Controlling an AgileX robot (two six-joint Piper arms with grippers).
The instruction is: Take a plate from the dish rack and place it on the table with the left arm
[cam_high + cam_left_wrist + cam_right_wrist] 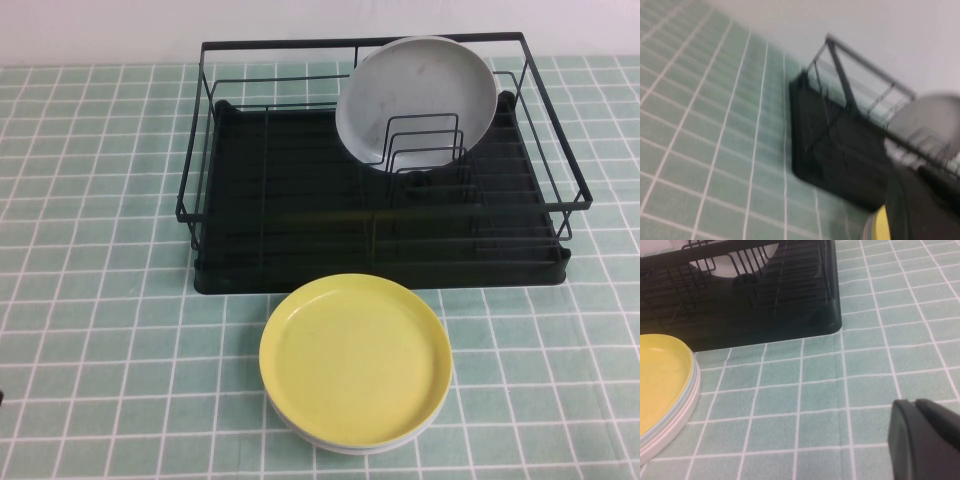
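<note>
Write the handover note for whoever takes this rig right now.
Left gripper: shut, empty, off the rack's left side, above the table.
Right gripper: low over the tiles at the rack's front right, holding nothing.
Pale grey plate: upright in the dish rack, leaning at the wire dividers.
Yellow plate: stacked on white plates in front of the rack.
Done: nothing yet.
Left: grasp grey plate with left arm, lift out, set on table.
</note>
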